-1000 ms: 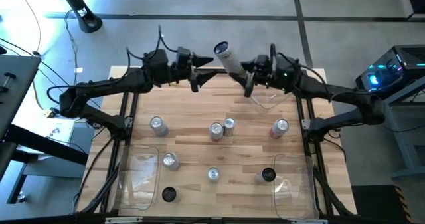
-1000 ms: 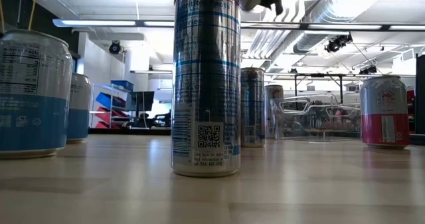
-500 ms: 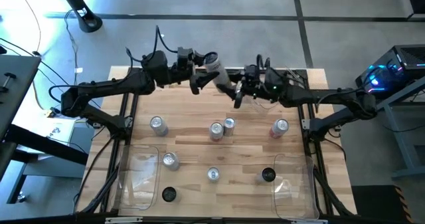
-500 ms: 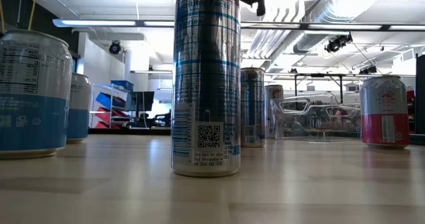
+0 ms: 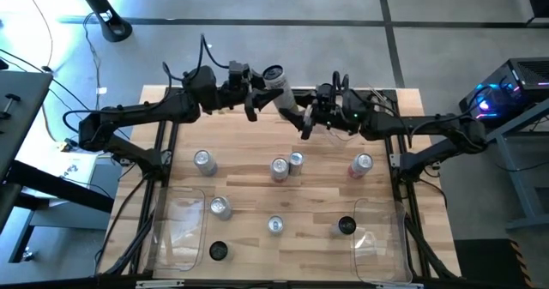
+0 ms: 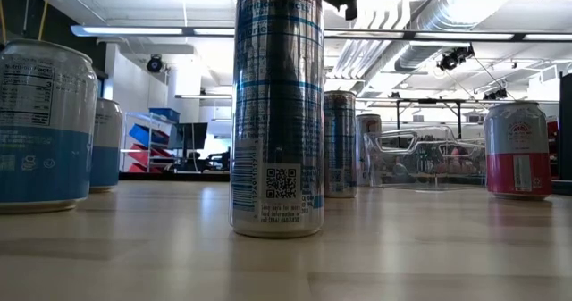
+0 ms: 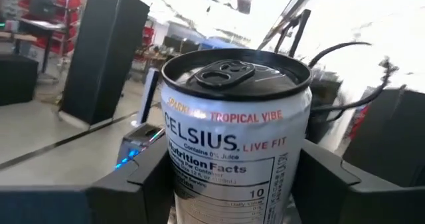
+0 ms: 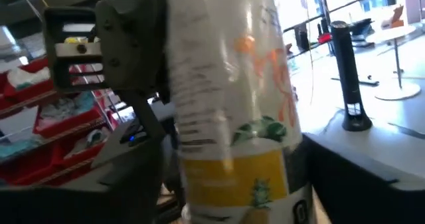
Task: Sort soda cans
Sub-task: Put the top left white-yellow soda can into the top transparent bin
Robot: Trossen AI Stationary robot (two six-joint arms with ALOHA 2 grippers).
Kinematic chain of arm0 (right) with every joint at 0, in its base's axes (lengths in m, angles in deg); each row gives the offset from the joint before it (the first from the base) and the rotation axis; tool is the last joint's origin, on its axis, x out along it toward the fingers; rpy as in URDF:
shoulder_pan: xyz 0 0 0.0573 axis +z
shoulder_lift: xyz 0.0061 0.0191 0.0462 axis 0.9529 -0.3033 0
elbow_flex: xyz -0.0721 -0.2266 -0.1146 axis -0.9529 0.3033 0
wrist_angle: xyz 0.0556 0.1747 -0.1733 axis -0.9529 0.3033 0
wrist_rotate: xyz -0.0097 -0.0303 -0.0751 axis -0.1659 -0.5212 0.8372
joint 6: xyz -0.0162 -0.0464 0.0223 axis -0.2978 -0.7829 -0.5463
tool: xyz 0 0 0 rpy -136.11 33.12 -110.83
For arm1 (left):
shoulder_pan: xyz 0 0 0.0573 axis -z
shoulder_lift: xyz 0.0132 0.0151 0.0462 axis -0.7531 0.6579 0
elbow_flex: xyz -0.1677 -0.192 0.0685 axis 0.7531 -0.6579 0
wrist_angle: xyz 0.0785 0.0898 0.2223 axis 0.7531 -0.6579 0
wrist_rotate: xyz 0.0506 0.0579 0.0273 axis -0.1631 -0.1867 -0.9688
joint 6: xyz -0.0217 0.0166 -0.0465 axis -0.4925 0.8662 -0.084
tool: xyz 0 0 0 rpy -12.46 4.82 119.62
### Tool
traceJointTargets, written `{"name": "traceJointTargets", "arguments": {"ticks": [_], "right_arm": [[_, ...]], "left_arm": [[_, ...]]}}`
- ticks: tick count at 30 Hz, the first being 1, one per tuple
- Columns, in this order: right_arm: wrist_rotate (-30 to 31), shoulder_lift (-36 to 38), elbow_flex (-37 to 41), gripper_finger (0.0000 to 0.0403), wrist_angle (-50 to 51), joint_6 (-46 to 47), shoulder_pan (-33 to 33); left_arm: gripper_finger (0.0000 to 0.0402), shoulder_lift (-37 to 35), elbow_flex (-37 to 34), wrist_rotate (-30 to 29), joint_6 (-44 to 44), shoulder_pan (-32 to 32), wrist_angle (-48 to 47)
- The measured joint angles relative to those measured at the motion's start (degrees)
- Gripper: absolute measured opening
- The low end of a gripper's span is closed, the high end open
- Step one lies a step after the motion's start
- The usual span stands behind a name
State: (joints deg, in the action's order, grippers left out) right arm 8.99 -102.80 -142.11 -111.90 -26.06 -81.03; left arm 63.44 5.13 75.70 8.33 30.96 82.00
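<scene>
Left claw (image 5: 254,90) closing round white can (image 5: 276,81) | right claw (image 5: 307,117) loosening at its base, grip unclear | I'd confirm left hold before right withdraws, above tabletop (image 5: 317,199).

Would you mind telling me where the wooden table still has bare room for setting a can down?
Bare wood lies on the wooden table in the far strip above the can row, and between the left silver can and the middle pair of silver cans. It is crowded at the near edge, among the clear plastic bins and the black-topped can.
</scene>
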Motion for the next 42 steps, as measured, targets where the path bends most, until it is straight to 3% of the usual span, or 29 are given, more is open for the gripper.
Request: {"name": "traceJointTargets", "arguments": {"ticks": [2,5,13,17,21,26,35,42], "right_arm": [[0.11,0.92,0.0,0.0368,1.79,0.03,-0.01],[-0.2,3.59,-0.03,0.039,5.13,-0.3,-0.65],[-1.08,11.58,-0.11,0.0394,16.81,-2.11,-3.2],[-1.16,13.25,-0.11,0.0395,21.84,-3.63,-3.3],[1.4,13.84,-0.07,0.0396,23.71,-6.31,-3.32],[5.86,13.72,-2.08,0.0396,24.92,-9.23,-3.32],[10.25,16.95,-16.29,0.0396,34.08,-15.55,-3.32],[11.31,16.75,-23.02,0.0396,43.98,-14.99,-3.32]], "left_arm": [[0.0218,-0.35,-0.06,0.02,0.22,-0.9,-1.5],[0.0218,-1.28,-0.06,-0.21,1.44,-2.35,-4.88],[0.0218,-1.55,0.64,1.54,9.1,-3.34,-12.53],[0.0218,0.83,3.2,1.31,14.67,-2.09,-19.71],[0.0218,4.46,6.88,0.08,18.48,-1.11,-19.4],[0.0218,11.55,10.67,-1.26,17.34,-0.89,-10.23],[0.0218,24.9,13.92,-1.14,7.78,-2.47,5.53],[0.0218,37.78,23.46,-1.53,7.85,-1.63,7.2]]}}
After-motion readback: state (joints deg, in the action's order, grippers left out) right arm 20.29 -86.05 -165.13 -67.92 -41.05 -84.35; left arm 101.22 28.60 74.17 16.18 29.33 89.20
